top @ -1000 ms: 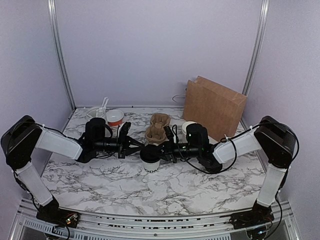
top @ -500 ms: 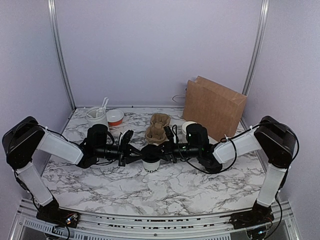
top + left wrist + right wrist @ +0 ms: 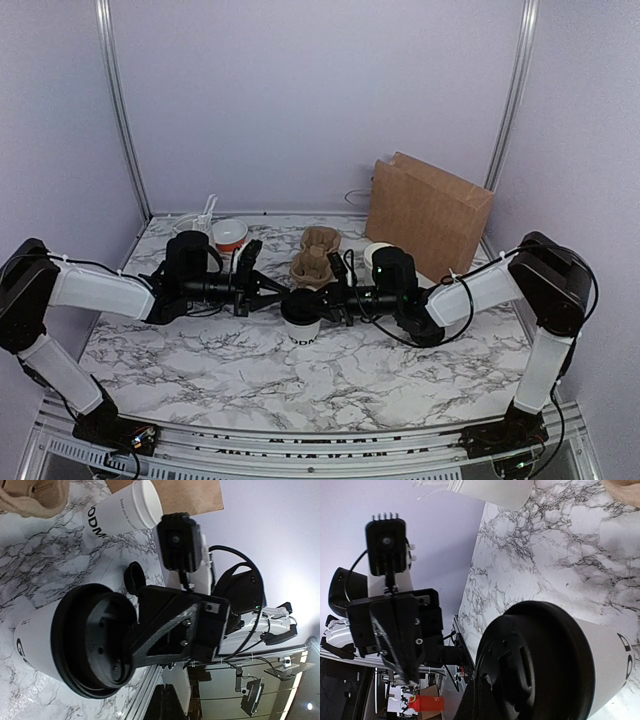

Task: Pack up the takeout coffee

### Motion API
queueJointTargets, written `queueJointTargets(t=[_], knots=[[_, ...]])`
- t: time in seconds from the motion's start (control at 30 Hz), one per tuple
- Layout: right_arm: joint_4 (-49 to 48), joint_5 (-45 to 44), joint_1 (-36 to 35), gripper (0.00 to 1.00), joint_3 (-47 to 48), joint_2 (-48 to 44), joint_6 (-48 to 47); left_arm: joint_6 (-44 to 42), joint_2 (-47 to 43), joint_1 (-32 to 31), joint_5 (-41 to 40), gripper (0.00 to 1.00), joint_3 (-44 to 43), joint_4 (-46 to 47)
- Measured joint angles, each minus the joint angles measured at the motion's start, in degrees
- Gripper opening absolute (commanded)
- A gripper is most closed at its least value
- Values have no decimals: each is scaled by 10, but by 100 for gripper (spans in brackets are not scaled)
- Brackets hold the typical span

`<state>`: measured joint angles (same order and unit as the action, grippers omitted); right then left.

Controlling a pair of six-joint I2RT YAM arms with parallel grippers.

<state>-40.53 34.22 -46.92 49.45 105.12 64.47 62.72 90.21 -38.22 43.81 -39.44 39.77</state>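
The takeout coffee [image 3: 301, 312], a white paper cup with black lettering and a black lid, stands upright at the table's middle. My left gripper [image 3: 280, 295] lies low and shut, its tip at the lid's left edge. From the other side my right gripper [image 3: 322, 298], also shut, reaches the lid's right edge. In the left wrist view the coffee's lid [image 3: 95, 640] fills the lower left, the right arm's shut fingers lie across it, and my own left gripper [image 3: 165, 702] shows dark at the bottom. In the right wrist view my right gripper [image 3: 475, 702] rests against the lid's rim [image 3: 540, 665].
A lidless white cup [image 3: 377, 254] stands behind the right gripper. A brown pulp cup carrier [image 3: 316, 256] lies just behind the coffee. A brown paper bag [image 3: 428, 214] stands at the back right. A red-and-white bowl [image 3: 230, 235] and a utensil holder [image 3: 192, 232] sit back left.
The left arm dipped toward the near side, then swung back, and its elbow now sits lower and further left. The coffee and the right arm have hardly moved.
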Motion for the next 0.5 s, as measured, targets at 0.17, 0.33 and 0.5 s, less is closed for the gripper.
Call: queueJointTargets(t=[0.17, 0.33, 0.5], knots=[[0, 0, 0, 0, 0, 0, 0, -9, -16, 0, -10, 0, -47, -13], [0, 0, 0, 0, 0, 0, 0, -20, 37, 2, -17, 0, -58, -15], [-1, 0, 0, 0, -1, 0, 0, -30, 91, 13, -8, 0, -47, 0]])
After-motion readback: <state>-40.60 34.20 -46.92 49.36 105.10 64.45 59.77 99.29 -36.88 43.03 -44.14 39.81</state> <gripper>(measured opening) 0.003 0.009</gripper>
